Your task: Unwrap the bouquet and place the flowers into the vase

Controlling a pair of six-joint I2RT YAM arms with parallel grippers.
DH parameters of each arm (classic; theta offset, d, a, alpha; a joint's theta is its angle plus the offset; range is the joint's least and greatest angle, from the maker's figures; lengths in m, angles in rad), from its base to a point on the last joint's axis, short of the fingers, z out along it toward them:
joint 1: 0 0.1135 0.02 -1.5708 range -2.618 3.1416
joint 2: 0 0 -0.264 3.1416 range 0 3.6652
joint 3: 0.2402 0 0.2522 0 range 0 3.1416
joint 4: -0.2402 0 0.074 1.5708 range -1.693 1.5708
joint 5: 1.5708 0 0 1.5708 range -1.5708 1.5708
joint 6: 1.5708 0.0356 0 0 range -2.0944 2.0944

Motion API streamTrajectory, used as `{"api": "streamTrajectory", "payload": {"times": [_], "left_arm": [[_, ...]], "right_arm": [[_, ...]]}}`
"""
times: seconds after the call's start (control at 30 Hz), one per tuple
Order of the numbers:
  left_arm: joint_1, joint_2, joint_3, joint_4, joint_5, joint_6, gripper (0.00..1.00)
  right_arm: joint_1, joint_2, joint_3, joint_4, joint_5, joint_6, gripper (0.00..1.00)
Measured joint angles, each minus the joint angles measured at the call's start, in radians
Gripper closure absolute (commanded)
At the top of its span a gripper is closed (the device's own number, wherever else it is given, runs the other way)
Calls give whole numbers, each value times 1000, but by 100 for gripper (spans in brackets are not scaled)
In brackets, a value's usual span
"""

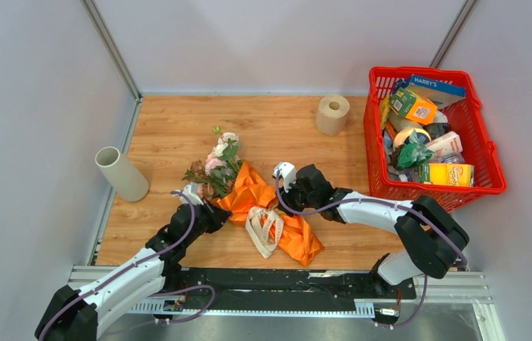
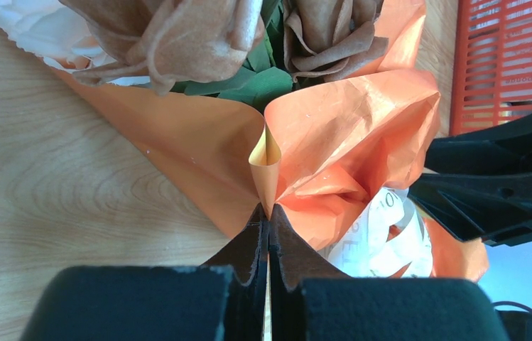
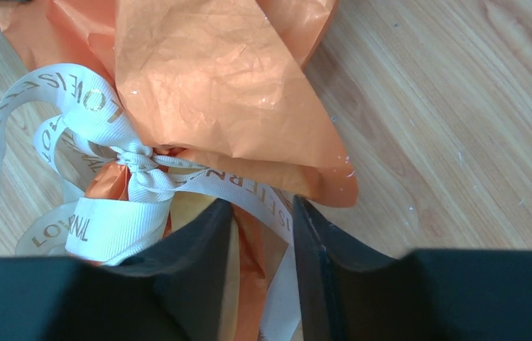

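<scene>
The bouquet (image 1: 248, 202) lies on its side near the middle of the table (image 1: 284, 121), blooms toward the far left. The vase (image 1: 121, 173) is at the left edge, well apart. The left gripper (image 2: 268, 220) is clenched on a fold of the orange wrapping paper (image 2: 348, 135) just below the flowers (image 1: 216, 165). The right gripper (image 3: 263, 213) has its jaws parted, straddling a tail of the printed ribbon (image 3: 106, 121) and some paper beneath the knot. The paper looks thin, light and crinkly, likely to tear or slip if pulled hard. The ribbon is soft and offers the surest hold at a free tail. The roses appear crushable, so the thin stems are the better place to grasp them.
</scene>
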Motion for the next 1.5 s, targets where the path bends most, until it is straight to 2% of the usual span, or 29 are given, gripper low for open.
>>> {"api": "streamTrajectory", "payload": {"times": [0.1, 0.13, 0.57, 1.03, 1.17, 1.27, 1.5], "left_arm": [[0, 0, 0, 7, 3, -2, 100], [0, 0, 0, 8, 4, -2, 100], [-5, -9, 0, 14, -5, -15, 100], [-6, 36, 32, -39, -42, -13, 100], [-6, 42, 34, -40, -44, -12, 100], [-6, 53, 46, -50, -50, -9, 100], [-6, 88, 81, -73, -83, 1, 100]], "right_arm": [[0, 2, -23, 34, 2, 1, 97], [1, 0, -25, 38, 6, -1, 100], [13, -290, -83, 115, 179, 14, 100], [10, -274, -63, 153, 468, 90, 100], [-8, -239, 19, 143, 624, 119, 100], [-71, -187, 156, 129, 716, 143, 100], [-233, -97, 434, 130, 819, 187, 100]]}}
